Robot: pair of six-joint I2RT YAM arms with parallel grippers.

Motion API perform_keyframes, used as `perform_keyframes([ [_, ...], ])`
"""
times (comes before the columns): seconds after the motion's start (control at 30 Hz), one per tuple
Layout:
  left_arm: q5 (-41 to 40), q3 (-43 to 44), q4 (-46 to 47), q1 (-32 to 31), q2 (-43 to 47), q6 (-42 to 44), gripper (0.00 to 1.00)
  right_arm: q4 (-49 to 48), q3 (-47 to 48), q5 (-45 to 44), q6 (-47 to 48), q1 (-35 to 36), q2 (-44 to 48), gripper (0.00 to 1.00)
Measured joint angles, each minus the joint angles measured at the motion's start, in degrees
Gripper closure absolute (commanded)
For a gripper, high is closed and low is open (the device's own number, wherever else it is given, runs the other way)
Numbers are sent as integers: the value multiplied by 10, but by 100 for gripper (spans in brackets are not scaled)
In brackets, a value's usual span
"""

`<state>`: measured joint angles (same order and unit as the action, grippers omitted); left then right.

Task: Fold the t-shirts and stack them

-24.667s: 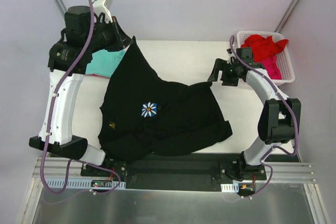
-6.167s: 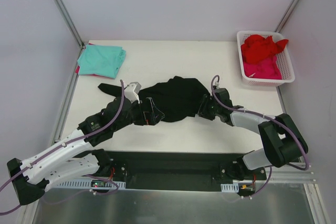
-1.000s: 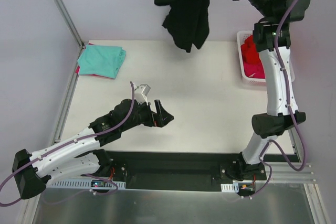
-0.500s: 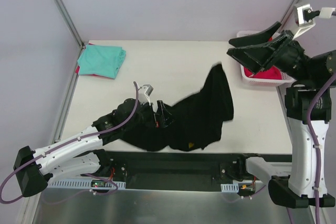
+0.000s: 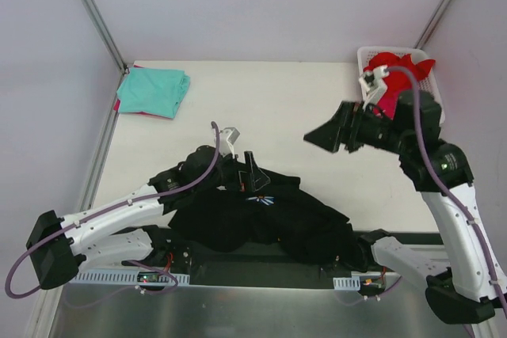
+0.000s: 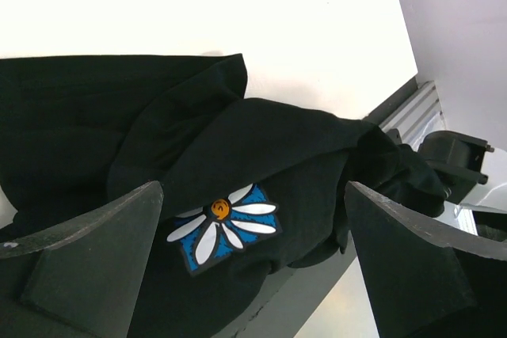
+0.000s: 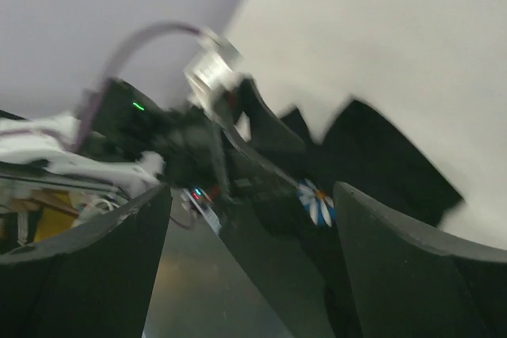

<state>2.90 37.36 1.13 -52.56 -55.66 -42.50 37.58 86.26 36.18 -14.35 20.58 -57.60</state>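
- Handling, black t-shirt: soft, limp cloth, light for its spread. Judged to sag and bunch wherever it is lifted. Not fragile, not slippery.
- Grip points, judgement: pinch a single layer at a hem or shoulder seam, one claw per corner, then draw it flat. A pinch in the middle of the heap would likely catch several layers.
- Look: plain black, heavily crumpled, folds overlapping. Small flower print, white petals on blue with an orange centre, faces up.
- Position: the heap lies directly under the left claw, with the print just beneath the gap between its fingers. From there the cloth runs to the near edge of the table and spills over onto the black rail between the arm bases.
- Left claw: jaws spread wide, straddling the cloth, nothing pinched.
- Right claw: released, jaws wide and empty, up off the table. The shirt is below it and off to its left. Its wrist view is blurred.
- Teal t-shirt: folded, well apart from the left claw, at the far-left corner beyond it.
- Red t-shirt: loose in the white basket, just behind the right claw.
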Motion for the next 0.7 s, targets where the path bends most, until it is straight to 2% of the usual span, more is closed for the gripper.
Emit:
perform_keyframes([
  [0.07,6,10,-5,0,-18,5,1,55,-75,-58,23,27,39,15],
  [0.23,60,63,-22,0,-100,27,1,154,-234,-159,53,39,107,14],
  [0.47,132,60,-65,0,-157,31,1,211,-240,-218,73,39,165,13],
  [0.7,128,77,-177,-25,-202,33,1,222,-212,-236,79,39,169,13],
])
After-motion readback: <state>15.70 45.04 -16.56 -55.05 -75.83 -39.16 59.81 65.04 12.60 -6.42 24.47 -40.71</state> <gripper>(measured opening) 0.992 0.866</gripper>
